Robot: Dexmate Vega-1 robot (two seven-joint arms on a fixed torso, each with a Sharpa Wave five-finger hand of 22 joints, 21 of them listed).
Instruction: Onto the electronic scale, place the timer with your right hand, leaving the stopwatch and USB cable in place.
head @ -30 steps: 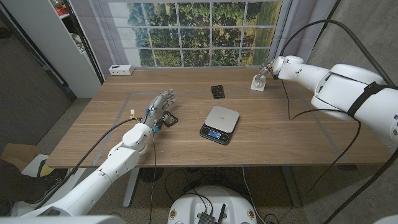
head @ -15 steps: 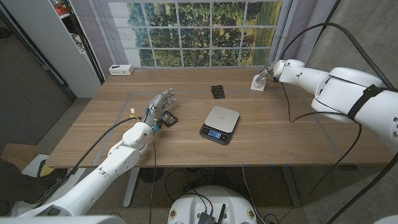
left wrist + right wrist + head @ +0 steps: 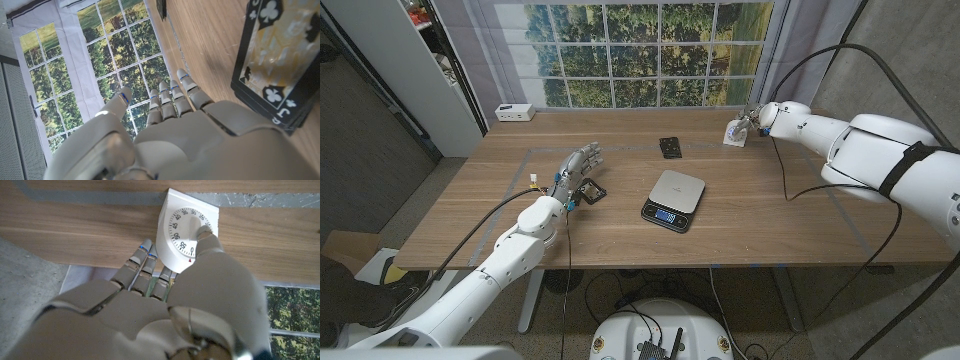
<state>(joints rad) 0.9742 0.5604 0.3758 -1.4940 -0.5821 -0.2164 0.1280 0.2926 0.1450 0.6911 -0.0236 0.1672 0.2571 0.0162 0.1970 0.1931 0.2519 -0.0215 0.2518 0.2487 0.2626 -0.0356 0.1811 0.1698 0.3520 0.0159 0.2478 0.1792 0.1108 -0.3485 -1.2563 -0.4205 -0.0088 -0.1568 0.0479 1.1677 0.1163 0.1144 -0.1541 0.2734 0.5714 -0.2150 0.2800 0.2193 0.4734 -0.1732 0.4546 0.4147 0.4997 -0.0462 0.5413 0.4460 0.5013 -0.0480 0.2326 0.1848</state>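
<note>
A black pack of playing cards [image 3: 590, 192] lies on the wooden table [image 3: 770, 230] just beside the fingers [image 3: 588, 157] of the left hand [image 3: 572, 176], with a small dark object [image 3: 514, 112] well beyond the fingertips.

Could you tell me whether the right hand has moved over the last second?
Yes. In the head view the right hand has shifted slightly to the right and toward the table's near edge, while the white timer has stayed in place.

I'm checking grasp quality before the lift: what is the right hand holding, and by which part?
The right hand pinches the white timer: the thumb presses on the dial face, the other fingers reach behind its lower edge. The left hand holds nothing.
</note>
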